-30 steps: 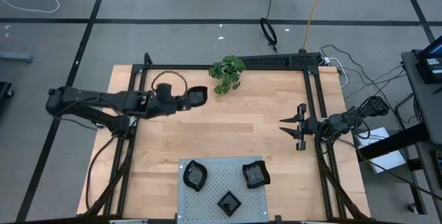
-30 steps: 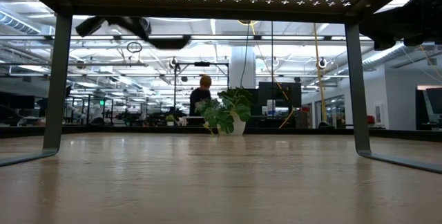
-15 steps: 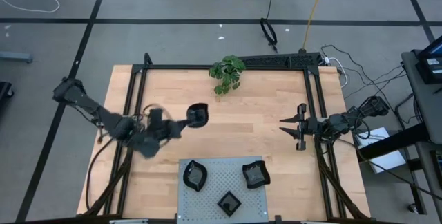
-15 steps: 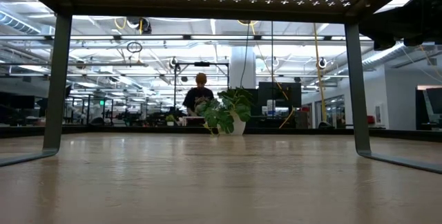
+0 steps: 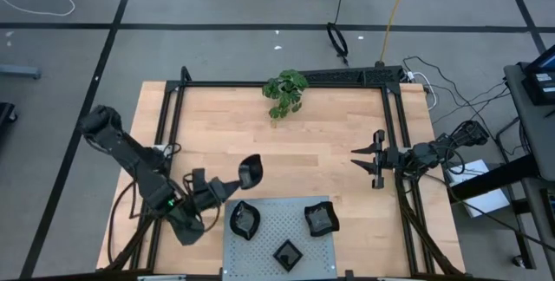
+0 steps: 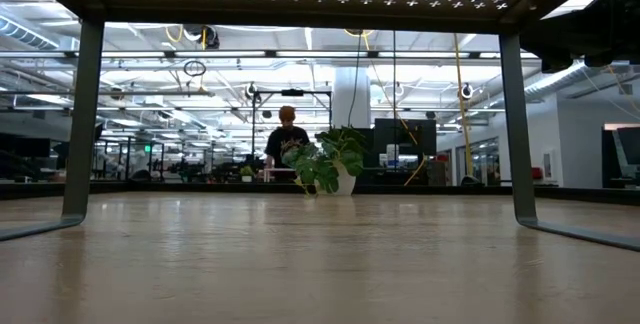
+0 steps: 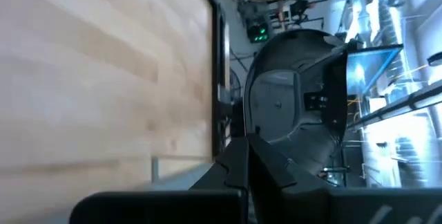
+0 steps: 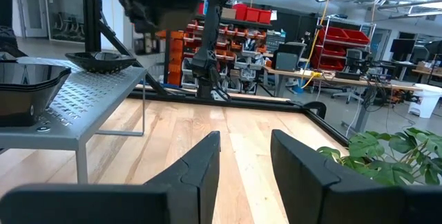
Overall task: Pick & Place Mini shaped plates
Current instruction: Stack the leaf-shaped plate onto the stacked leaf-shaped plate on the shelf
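Observation:
My left gripper (image 5: 231, 184) is near the table's front left, just left of the grey perforated panel (image 5: 279, 207), shut on a glossy black mini plate (image 5: 250, 171), which also shows in the left wrist view (image 7: 297, 92). Three more black mini plates rest on the panel: one at its left (image 5: 244, 219), one at its right (image 5: 320, 218) and one at its near edge (image 5: 287, 252). My right gripper (image 5: 371, 160) waits open and empty at the table's right side; its spread fingers show in the right wrist view (image 8: 245, 162). My left gripper pinches the mini plate by its rim (image 7: 266, 137) between its two fingers, at the edge nearest the arm. The fingers come about level from the table's left. The plate stands out beyond the fingertips, tipped on edge, its hollow showing in the left wrist view, clear of the table.
The panel stands raised on legs (image 6: 82, 114) at the table's near edge. A green leafy plant (image 5: 285, 92) stands at the far edge. A black frame (image 5: 286, 84) runs round the table. A person (image 6: 285, 136) shows in the room beyond.
My left gripper has swung from the table's far left toward the near edge, to just left of the panel, carrying the mini plate. The plate has stayed in the hold and clear of the table. My right arm has kept still.

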